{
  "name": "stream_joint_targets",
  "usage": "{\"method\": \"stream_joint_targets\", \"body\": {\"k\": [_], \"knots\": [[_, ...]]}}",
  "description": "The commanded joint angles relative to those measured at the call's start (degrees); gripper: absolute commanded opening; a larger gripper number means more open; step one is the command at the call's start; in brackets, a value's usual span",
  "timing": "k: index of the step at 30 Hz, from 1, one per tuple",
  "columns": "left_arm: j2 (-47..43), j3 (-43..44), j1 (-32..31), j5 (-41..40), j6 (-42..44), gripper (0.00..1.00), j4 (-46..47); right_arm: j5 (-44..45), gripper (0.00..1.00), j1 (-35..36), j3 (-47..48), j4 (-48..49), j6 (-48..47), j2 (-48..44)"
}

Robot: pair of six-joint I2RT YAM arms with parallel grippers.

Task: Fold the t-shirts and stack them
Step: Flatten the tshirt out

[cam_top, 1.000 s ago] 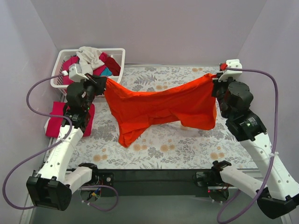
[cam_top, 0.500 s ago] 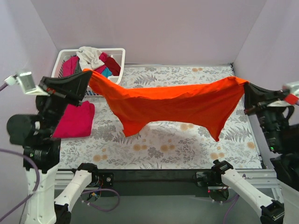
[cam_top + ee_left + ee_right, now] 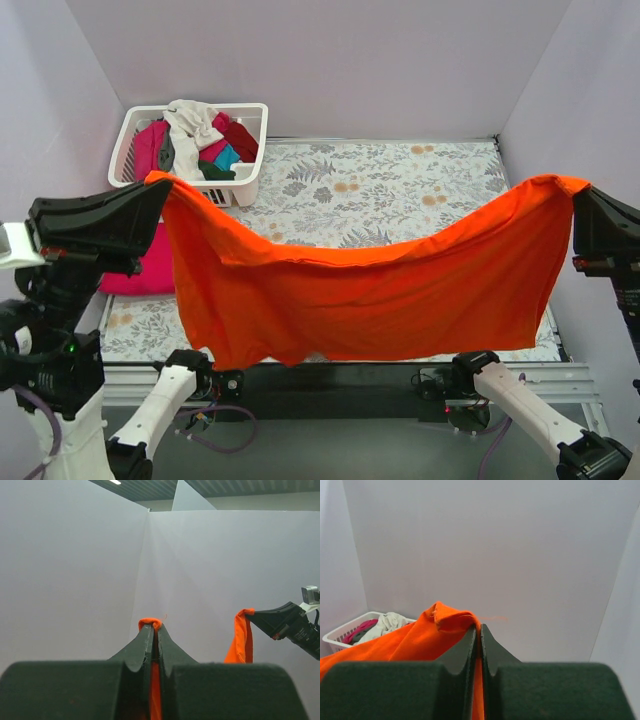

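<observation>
Left tool (image 3: 158,184) and right tool (image 3: 578,188) each pinch one upper end of the orange t-shirt (image 3: 370,295).
The cloth hangs stretched between them, sagging mid-span above the floral surface (image 3: 400,185). A magenta t-shirt (image 3: 145,272) lies below the left tool, and other t-shirts (image 3: 195,125) are heaped in the white basket (image 3: 255,110) beyond it.

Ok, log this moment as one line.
left gripper: shut on orange t-shirt | right gripper: shut on orange t-shirt | orange t-shirt: stretched aloft between them, middle sagging | pink t-shirt: on table, left

White arm links (image 3: 160,405), black joints (image 3: 198,370), black tapered jaws, purple cables (image 3: 222,445)
</observation>
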Motion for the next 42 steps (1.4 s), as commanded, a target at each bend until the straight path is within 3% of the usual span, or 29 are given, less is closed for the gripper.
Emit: {"method": "stream_joint_targets", "body": {"k": [1,6,10,17,23,27,36,42], "knots": [[8.81,-2.97,0.38,0.9,-0.86,0.0,0.34,4.27,0.01,-0.1,-3.54,2.18,-1.24,5.22],[22.23,-7.63,0.38,-1.81,0.53,0.0,1.83,16.12,0.01,-0.1,-17.4,9.98,-1.86,11.72],[33.66,-7.73,0.38,-2.97,1.33,0.0,2.8,20.44,0.01,-0.45,-23.31,14.49,-2.12,17.25],[42.4,-4.75,0.56,-3.32,2.47,0.0,8.24,15.98,0.01,-6.16,-21.22,19.24,-2.47,25.18],[39.95,-2.28,0.56,-0.51,2.39,0.0,8.16,12.55,0.01,-7.05,-16.3,20.12,-3.88,26.76],[32.85,-3.07,0.56,-0.07,2.39,0.0,7.81,10.26,0.01,-7.05,-14.63,20.03,-5.02,24.75],[17.81,-6.41,0.47,3.44,0.55,0.0,5.44,4.55,0.01,-6.96,-16.56,15.99,-3.88,9.3],[11.39,-5.98,0.47,5.91,-1.21,0.0,4.21,3.49,0.01,-6.96,-10.33,10.99,-3.44,4.27]]}}
